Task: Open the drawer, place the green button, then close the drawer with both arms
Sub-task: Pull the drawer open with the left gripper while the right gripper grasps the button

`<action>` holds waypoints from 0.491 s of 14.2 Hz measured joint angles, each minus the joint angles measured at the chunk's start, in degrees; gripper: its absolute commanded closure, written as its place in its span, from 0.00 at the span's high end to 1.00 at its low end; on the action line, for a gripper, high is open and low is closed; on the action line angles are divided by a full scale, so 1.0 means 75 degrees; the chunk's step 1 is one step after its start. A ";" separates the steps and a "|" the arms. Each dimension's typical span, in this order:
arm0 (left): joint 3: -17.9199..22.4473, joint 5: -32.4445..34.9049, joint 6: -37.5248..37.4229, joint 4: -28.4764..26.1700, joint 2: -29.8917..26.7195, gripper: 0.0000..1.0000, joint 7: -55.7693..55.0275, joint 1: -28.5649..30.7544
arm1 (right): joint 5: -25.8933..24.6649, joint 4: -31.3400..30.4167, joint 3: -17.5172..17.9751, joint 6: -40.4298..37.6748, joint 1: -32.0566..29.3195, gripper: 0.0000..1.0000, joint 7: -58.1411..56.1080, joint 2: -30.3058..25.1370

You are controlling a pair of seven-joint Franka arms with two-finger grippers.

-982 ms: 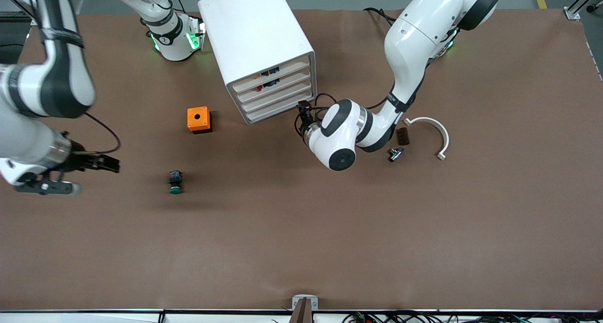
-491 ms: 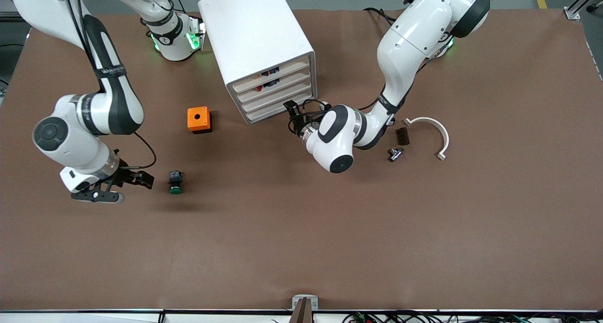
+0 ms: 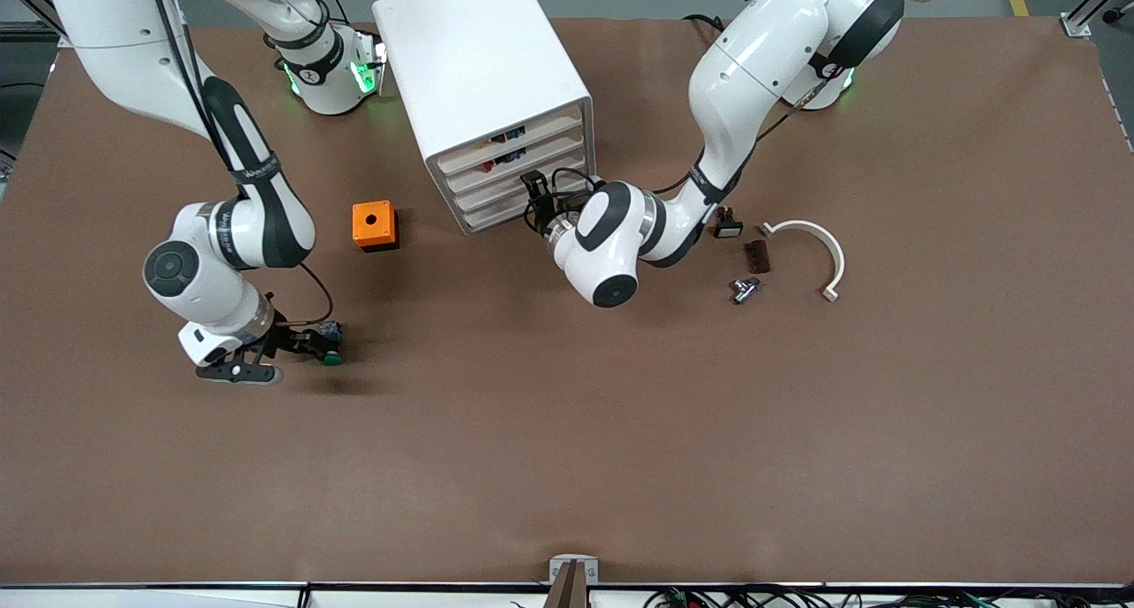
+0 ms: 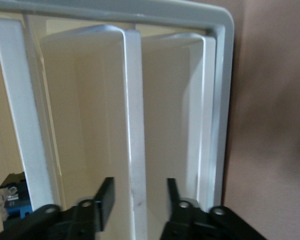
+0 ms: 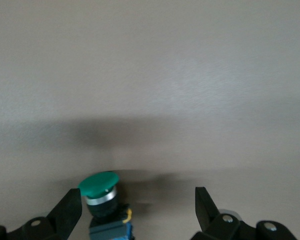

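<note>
The button (image 3: 331, 354) lies on its side on the brown table, green cap toward the front camera. My right gripper (image 3: 306, 342) is low at the button and open. In the right wrist view the button (image 5: 100, 192) lies between the fingers, close beside one finger (image 5: 70, 212), with my right gripper (image 5: 135, 210) unclosed. The white cabinet (image 3: 478, 67) stands between the arms' bases. Its drawer (image 3: 492, 191), third from the top, is shut. My left gripper (image 3: 534, 188) is at the drawer's front. In the left wrist view my left gripper (image 4: 140, 195) is open, with its fingers either side of the drawer's front lip (image 4: 132, 125).
An orange box with a hole (image 3: 373, 225) sits beside the cabinet toward the right arm's end. A black switch (image 3: 728, 227), a dark block (image 3: 756, 255), a small metal part (image 3: 744, 289) and a white curved clamp (image 3: 819, 246) lie toward the left arm's end. Small parts show in the upper drawers (image 3: 509, 145).
My right arm came down and brought its open gripper around the button. My left gripper slid along the cabinet front onto the third drawer's lip.
</note>
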 measured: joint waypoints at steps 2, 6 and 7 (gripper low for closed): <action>-0.0003 -0.0079 0.0000 0.0000 0.0064 0.31 0.0243 -0.0036 | 0.0055 -0.0070 0.0123 0.0005 0.0020 1.00 0.0003 0.0047; -0.0014 -0.0197 -0.0003 0.0001 0.0180 0.00 0.0535 -0.0107 | 0.0123 -0.0419 0.0342 0.0011 0.0025 1.00 0.0004 0.0045; -0.0011 -0.0254 -0.0035 0.0009 0.0176 0.00 0.0489 -0.0095 | 0.0123 -0.0491 0.0358 0.0035 0.0025 1.00 0.0004 0.0044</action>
